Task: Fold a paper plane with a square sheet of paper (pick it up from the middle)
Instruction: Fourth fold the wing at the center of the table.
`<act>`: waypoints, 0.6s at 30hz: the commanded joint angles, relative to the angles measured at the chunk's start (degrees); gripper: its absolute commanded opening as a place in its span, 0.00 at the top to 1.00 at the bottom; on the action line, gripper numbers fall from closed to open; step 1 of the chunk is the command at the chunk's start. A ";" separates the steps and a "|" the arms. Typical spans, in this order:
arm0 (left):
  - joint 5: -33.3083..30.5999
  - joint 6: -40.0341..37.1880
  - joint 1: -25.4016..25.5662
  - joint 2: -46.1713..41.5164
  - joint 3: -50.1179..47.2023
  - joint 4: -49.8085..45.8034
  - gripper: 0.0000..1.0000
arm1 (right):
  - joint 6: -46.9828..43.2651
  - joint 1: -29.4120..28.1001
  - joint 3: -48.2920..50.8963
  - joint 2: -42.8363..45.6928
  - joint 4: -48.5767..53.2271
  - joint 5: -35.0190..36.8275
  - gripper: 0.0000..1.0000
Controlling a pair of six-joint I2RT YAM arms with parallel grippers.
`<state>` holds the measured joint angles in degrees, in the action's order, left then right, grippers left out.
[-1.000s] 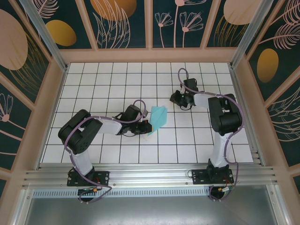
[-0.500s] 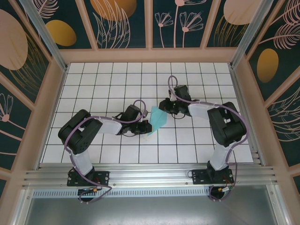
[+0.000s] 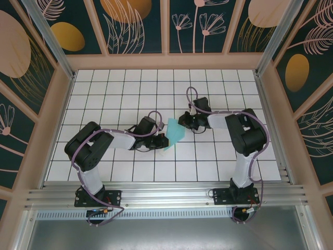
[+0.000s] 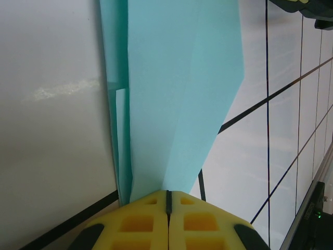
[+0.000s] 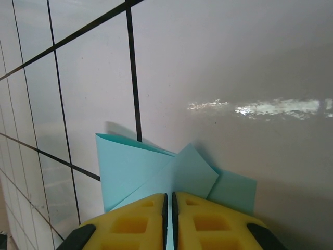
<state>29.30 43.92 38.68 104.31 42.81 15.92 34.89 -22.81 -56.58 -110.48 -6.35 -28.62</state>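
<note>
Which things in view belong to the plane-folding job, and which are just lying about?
Part of the job:
- folded cyan paper, partly creased
- left gripper, shut on the paper
- right gripper, part open at the paper's other end

Not part of it (fixed surroundings, not loose items):
- grid table
- patterned walls
- metal rail at the near edge

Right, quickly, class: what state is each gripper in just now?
Left gripper: closed, holding the folded cyan paper.
Right gripper: part open, at the same paper's other end.
</note>
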 commanded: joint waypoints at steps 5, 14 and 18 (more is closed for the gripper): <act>-8.05 -2.22 -0.16 5.56 -3.55 -13.37 0.92 | -2.19 4.29 -3.68 -3.34 1.10 6.79 0.84; -8.04 -2.17 -0.10 5.27 -3.71 -13.29 0.92 | -2.29 4.43 -4.02 1.79 2.29 5.35 0.83; -7.77 -2.25 -0.09 4.94 -3.43 -13.29 0.92 | -1.25 2.35 -1.14 7.36 0.74 3.59 0.82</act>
<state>29.30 43.92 38.68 104.25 42.81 15.90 33.54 -18.65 -59.35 -108.62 -4.95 -24.25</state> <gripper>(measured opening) 0.085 0.177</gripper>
